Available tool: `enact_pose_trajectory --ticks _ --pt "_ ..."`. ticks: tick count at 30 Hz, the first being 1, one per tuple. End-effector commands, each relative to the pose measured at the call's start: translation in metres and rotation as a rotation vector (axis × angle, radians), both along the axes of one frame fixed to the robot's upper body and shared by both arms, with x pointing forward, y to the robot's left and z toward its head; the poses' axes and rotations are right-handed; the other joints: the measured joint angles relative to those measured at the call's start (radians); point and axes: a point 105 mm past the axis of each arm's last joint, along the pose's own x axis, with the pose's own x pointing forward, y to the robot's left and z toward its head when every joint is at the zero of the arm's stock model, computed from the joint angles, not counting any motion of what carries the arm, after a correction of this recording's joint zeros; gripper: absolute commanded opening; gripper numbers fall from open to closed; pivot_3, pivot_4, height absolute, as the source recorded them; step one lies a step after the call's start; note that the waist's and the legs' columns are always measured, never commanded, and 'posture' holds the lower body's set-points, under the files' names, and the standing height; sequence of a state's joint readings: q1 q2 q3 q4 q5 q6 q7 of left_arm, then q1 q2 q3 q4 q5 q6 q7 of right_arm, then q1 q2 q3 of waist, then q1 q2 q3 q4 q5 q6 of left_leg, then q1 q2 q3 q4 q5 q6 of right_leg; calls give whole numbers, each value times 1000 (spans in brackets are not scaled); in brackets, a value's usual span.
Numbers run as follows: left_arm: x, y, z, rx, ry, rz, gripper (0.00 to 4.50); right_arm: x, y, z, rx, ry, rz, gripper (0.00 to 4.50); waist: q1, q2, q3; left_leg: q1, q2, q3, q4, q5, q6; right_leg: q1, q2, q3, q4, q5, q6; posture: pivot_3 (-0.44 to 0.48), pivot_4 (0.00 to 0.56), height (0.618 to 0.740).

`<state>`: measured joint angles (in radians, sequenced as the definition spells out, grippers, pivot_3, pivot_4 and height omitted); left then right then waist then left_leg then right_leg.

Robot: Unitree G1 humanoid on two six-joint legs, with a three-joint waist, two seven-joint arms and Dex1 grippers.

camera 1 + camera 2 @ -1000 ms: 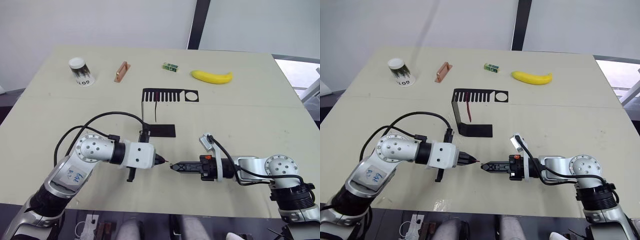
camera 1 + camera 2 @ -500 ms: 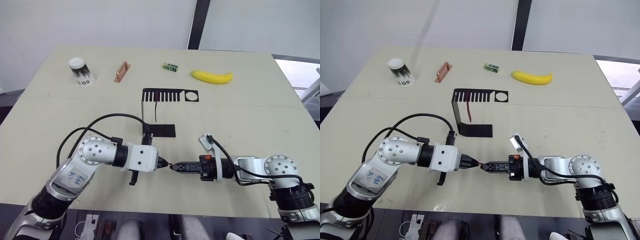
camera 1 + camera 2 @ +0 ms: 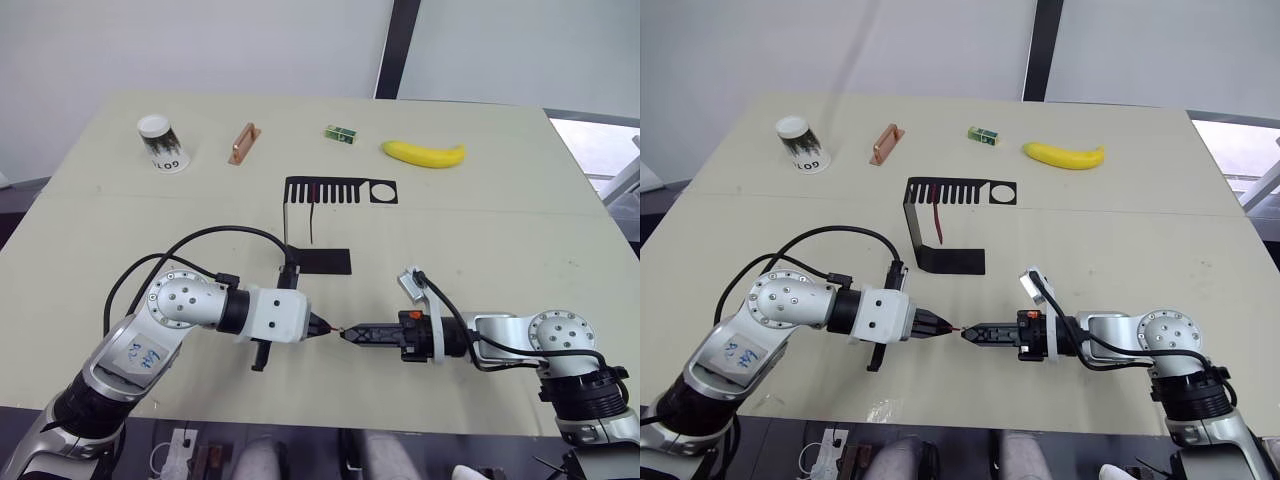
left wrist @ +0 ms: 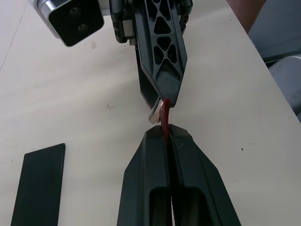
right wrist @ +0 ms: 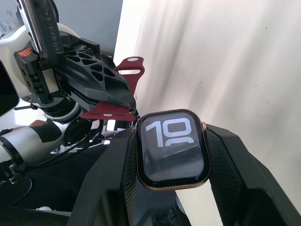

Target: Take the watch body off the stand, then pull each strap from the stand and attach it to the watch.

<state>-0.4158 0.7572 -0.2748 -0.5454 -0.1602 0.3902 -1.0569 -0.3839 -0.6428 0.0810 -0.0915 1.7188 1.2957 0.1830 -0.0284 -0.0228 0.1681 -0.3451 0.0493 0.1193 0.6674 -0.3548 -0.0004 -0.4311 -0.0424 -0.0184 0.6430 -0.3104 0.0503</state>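
We hold both parts now, so the coming move turns on how the strap's end lines up with the watch body's edge. Our right gripper (image 3: pixel 347 333) is clamped on the watch body (image 5: pixel 172 149), which sits between its two fingers with the screen facing the wrist camera and one short edge turned forward, toward the other arm. Our left gripper (image 3: pixel 323 328) is pinched flat on one dark red strap (image 4: pixel 164 117): the band runs lengthwise between the closed fingers and its free end pokes out just past the tips.

The two grippers point at each other, tip to tip, low over the table (image 3: pixel 500 240) and nearly on one line. The strap's long axis follows the left fingers, so it aims straight ahead of them at the watch body. In the left wrist view the strap's end reaches the right gripper's tips and appears to touch the light edge of the watch there, though we cannot tell whether it has entered the slot or only rests against it.

We judge the next move to be a short slide across the watch edge, with the strap kept square to it.

The second strap (image 3: pixel 311 222) hangs from the comb slots of the stand (image 3: pixel 340 191), well beyond both sets of fingers; the left arm is somewhat nearer to it.
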Motion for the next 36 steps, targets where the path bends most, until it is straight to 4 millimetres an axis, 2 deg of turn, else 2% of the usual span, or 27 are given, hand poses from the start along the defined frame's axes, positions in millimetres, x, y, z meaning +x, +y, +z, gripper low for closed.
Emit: enact_pose_trajectory --ticks 1,16,36 --pt "-6 -2 4 -6 -36 -21 0 -3 2 6 19 -17 16 1585 0 0 0 0 0 0 0 0 0 0 0 0 0 0 0 0 150 739" --pt "1 -9 7 -14 -58 -22 0 -4 3 7 20 -20 20 1585 1 0 0 0 0 0 0 0 0 0 0 0 0 0 0 0 150 739" --pt "-3 -9 3 1 -45 -20 0 -4 4 7 22 -20 17 1585 1 0 0 0 0 0 0 0 0 0 0 0 0 0 0 0 150 739"
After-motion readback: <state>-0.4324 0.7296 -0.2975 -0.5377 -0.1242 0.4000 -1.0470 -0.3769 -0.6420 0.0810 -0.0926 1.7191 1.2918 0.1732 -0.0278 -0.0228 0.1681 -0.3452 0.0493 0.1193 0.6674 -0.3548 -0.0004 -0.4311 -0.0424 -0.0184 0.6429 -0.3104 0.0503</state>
